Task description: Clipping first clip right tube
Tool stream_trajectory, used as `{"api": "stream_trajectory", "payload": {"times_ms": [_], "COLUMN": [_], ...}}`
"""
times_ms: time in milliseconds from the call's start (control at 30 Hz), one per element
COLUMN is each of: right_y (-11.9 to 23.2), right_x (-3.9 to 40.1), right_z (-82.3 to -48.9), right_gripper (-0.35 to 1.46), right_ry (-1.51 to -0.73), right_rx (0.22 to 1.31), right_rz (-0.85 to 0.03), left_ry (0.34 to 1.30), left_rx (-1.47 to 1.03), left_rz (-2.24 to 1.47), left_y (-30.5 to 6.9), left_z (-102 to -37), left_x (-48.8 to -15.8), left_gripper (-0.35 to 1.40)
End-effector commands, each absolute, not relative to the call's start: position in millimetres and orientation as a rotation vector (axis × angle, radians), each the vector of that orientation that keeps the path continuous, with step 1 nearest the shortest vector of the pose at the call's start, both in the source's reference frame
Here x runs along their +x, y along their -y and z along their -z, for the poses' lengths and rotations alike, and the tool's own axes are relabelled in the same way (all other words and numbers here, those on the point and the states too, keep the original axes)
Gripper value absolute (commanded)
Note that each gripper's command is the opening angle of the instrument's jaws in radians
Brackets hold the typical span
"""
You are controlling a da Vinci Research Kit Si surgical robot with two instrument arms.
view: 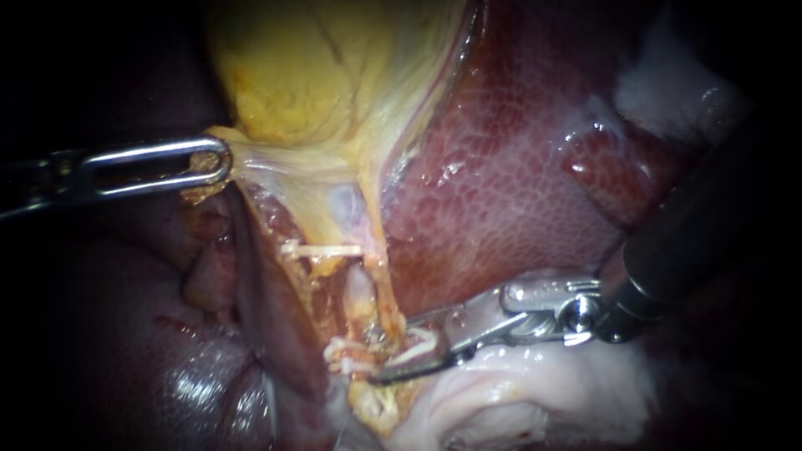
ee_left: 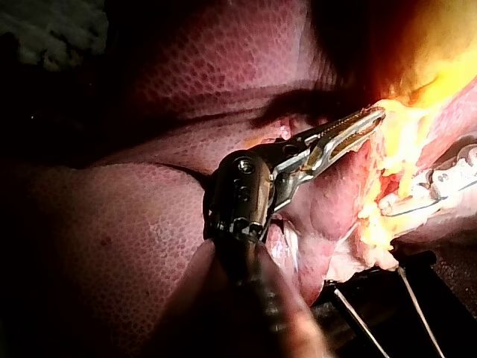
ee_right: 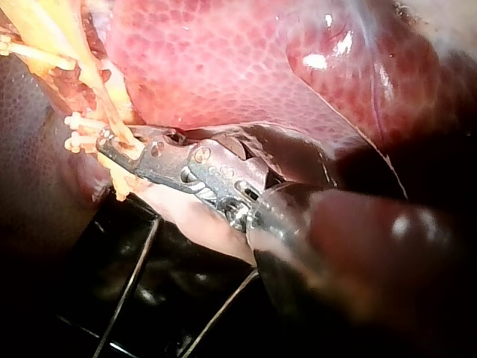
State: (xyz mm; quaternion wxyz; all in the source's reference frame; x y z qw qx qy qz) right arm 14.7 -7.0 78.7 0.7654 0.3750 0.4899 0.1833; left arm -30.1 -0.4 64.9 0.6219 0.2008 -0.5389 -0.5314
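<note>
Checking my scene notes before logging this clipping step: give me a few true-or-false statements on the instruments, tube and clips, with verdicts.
1. The left instrument has its jaws shut on the edge of the yellow gallbladder. True.
2. The right instrument has its jaws pressed together, clear of any tissue. False: they stand open around the thin yellowish tube.
3. No clips are in place yet. False: small white clips already cross tissue above the right instrument's jaws.
4. The mottled dark red liver lies beside the gallbladder. True.
</note>
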Motion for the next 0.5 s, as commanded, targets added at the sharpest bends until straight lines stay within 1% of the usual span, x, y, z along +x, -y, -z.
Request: {"api": "stream_trajectory", "payload": {"times_ms": [33, 433, 467, 500], "right_y": [6.9, 7.1, 7.0, 7.0], "right_x": [14.6, 14.5, 14.5, 14.5], "right_z": [-78.8, -79.0, -79.1, -79.1], "right_gripper": [-0.35, -0.35, -0.29, -0.08], "right_ry": [-1.064, -1.062, -1.065, -1.065], "right_rx": [0.82, 0.822, 0.823, 0.823], "right_rz": [-0.403, -0.406, -0.407, -0.406], "left_ry": [1.238, 1.238, 1.238, 1.238], "left_rx": [0.461, 0.461, 0.462, 0.462], "left_rz": [1.221, 1.222, 1.221, 1.221], "left_y": [0.4, 0.4, 0.4, 0.4], "left_z": [-64.8, -64.7, -64.7, -64.8], "left_x": [-30.1, -30.1, -30.1, -30.1], "left_gripper": [-0.35, -0.35, -0.35, -0.35]}}
